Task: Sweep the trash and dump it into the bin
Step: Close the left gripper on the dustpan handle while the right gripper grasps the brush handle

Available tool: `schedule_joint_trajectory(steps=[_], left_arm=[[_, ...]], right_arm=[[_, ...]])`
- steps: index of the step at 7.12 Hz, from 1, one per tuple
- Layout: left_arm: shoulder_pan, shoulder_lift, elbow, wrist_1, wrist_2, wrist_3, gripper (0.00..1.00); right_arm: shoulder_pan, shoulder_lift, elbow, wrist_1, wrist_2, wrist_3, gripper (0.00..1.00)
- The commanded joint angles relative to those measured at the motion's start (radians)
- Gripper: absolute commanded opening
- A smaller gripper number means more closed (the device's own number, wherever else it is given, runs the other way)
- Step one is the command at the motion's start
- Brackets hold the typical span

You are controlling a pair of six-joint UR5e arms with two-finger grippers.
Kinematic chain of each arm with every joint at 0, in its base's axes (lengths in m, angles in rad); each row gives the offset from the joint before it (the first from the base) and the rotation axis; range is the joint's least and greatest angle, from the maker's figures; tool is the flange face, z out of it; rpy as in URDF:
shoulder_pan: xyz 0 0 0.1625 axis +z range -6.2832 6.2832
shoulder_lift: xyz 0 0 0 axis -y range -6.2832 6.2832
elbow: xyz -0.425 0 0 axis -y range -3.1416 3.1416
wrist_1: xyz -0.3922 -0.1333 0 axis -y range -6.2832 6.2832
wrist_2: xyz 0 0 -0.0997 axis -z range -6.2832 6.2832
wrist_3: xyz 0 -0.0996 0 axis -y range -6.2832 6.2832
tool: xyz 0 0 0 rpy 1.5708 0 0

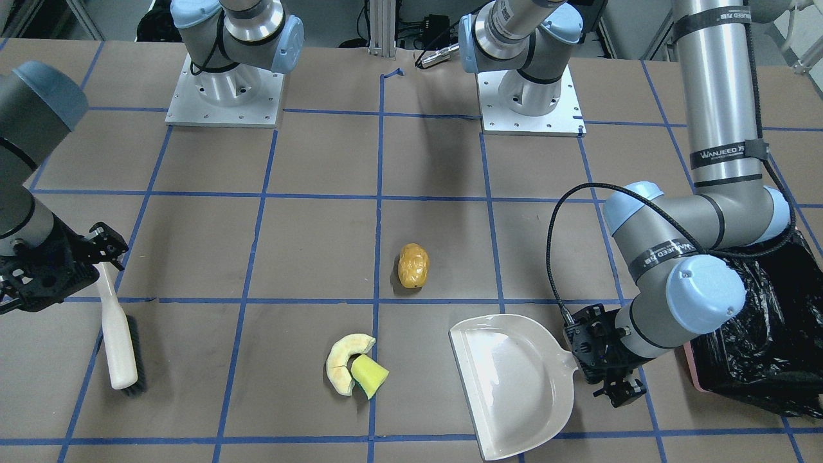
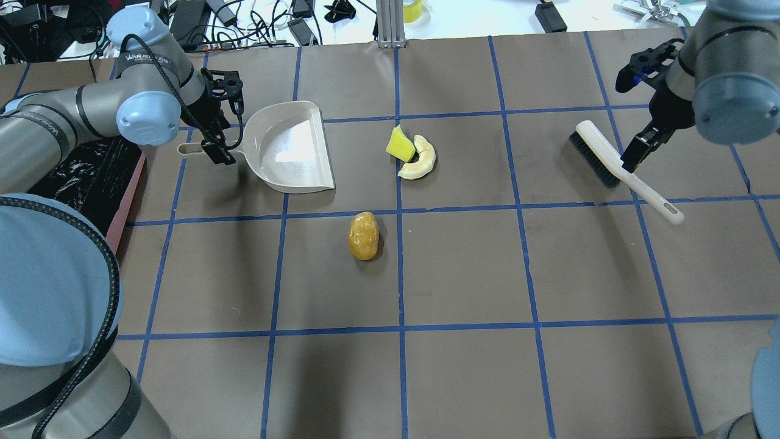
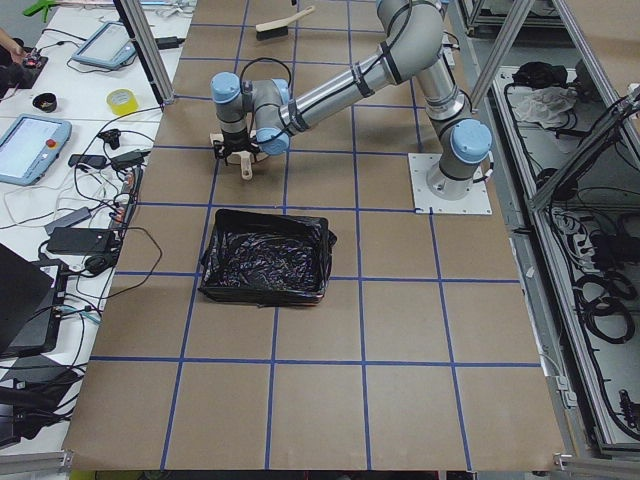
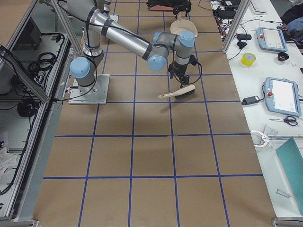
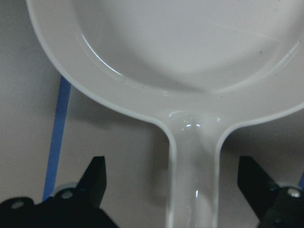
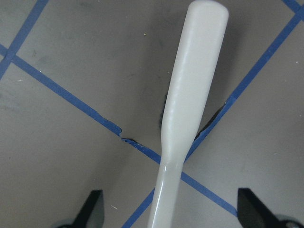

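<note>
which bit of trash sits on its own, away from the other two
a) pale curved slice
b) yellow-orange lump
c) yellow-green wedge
B: the yellow-orange lump lies alone on the table, while the yellow-green wedge sits tucked against the pale curved slice.

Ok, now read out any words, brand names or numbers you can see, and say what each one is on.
"WANJEED": white print on the black strap round the left arm's upright tube.
"WANJEED": on the elbow strap of the same arm, overhead view.
The smaller print after the name, and the tilted strap lower down that arm: too blurred to read.
Dustpan, brush, bin: no text.
</note>
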Motion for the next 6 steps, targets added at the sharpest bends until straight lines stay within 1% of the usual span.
schedule_joint_trajectory(steps=[1, 2, 4, 5, 6], left_arm=[[0.000, -0.005, -0.009, -0.004, -0.020, 0.006, 0.97], [0.000, -0.012, -0.006, -0.003, -0.021, 0.001, 0.95], [-0.001, -0.028, -0.009, -0.003, -0.023, -0.004, 0.93], [-0.001, -0.029, -0.010, -0.004, -0.038, -0.011, 0.85], [-0.001, -0.029, -0.013, -0.004, -0.055, -0.008, 0.83]], right_arm=[[-0.012, 0.001, 0.093, -0.118, -0.055, -0.074, 1.00], [-0.035, 0.001, 0.097, -0.113, -0.068, -0.113, 1.00], [-0.049, 0.004, 0.098, -0.107, -0.072, -0.113, 1.00], [-0.049, 0.007, 0.106, -0.104, -0.074, -0.115, 1.00], [-0.049, 0.007, 0.124, -0.105, -0.074, -0.113, 0.97]])
